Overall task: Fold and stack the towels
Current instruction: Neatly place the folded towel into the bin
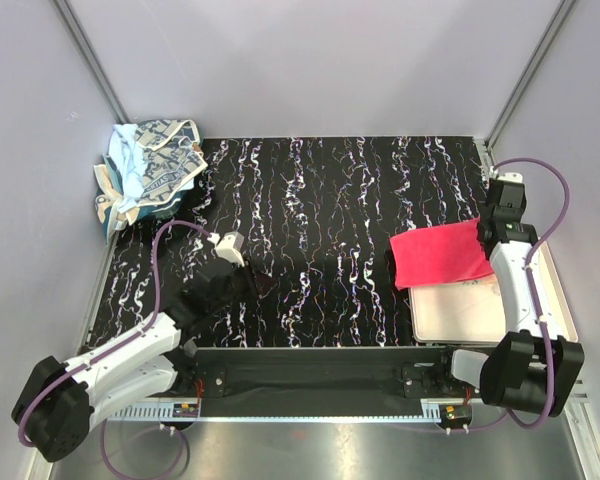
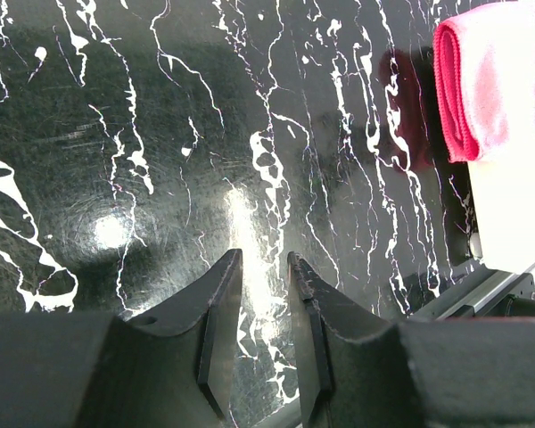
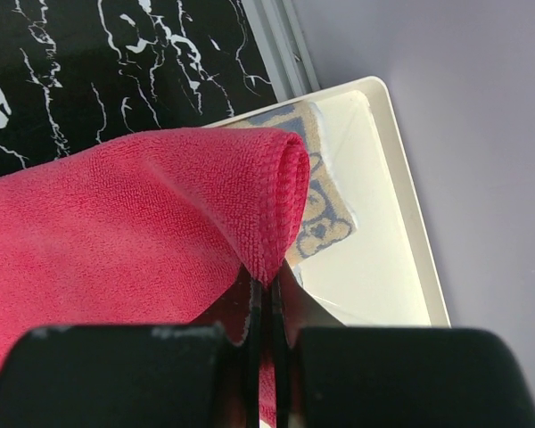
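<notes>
Right pincer (image 3: 266,285): clenched on the rolled edge of the pink-red towel (image 3: 134,223), jaws pressed flat together on the fold.
Pink-red towel: folded, held at its right-hand edge. It reached across the far corner of the tray (image 3: 401,223) and out over the worktop (image 2: 116,134). Whether it rested or hung could not be told.
Beneath it: a patterned towel (image 3: 325,223), pale with dark-blue marks, lay flat in the tray with only a corner showing.
Left pincer (image 2: 263,294): released, jaws parted with nothing between them, low over bare worktop and well apart from the pink-red towel.
Far left corner: a crumpled heap (image 1: 150,175) of unfolded cloth, with a light-blue towel (image 1: 130,165) among patterned ones.
Step in hand: apparently laying the folded pink-red towel onto the stack in the tray.
Next move: probably squaring it over the towel below and letting go, then fetching from the heap.
Count: two pincers, one tray, one pink-red towel, one patterned towel in the tray. The heap had one light-blue towel and at least one patterned; the exact number was unclear.
</notes>
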`<state>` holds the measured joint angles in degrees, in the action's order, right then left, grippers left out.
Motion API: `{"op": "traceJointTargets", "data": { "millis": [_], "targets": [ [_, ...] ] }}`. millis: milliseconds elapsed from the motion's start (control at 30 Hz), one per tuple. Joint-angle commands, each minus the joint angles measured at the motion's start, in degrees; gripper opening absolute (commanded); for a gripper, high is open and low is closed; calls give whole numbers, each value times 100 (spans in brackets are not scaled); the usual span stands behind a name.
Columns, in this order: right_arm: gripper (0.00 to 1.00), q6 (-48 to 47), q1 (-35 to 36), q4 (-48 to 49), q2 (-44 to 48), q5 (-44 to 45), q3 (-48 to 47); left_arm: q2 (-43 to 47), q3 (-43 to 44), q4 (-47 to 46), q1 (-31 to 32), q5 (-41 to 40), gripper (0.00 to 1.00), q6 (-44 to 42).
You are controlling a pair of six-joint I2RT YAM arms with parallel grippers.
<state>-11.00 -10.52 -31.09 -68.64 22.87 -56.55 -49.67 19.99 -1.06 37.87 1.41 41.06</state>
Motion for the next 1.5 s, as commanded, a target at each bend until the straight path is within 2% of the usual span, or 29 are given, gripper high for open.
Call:
{"op": "traceJointTargets", "data": {
  "millis": [0, 867, 1067, 1133, 1167, 1267, 1300, 1333, 1467],
  "targets": [
    [0, -209, -195, 305, 0, 68, -242, -8, -65, -386, 28, 131, 32, 51],
    [0, -578, -574, 209, -193, 288, -690, -25, -65, -369, 28, 158, 32, 51],
    [0, -534, -635, 340, -299, 218, -497, -43, -65, -395, 19, 193, 32, 51],
    [11, -430, -635, 376, -334, 226, -410, -78, -56, -421, 28, 228, 33, 51],
    [24, -411, -652, 428, -351, 252, -374, -87, -56, -421, 19, 246, 33, 43],
    [47, -219, -670, 568, -369, 479, -269, -122, -56, -439, 28, 263, 33, 43],
    [77, -148, -688, 604, -369, 551, -251, -131, -56, -448, 19, 272, 33, 43],
    [98, -95, -697, 604, -378, 543, -242, -131, -56, -456, 19, 272, 33, 43],
    [100, 282, -714, 359, -457, 420, -592, -192, -48, -474, 28, 290, 33, 43]
  ]
}}
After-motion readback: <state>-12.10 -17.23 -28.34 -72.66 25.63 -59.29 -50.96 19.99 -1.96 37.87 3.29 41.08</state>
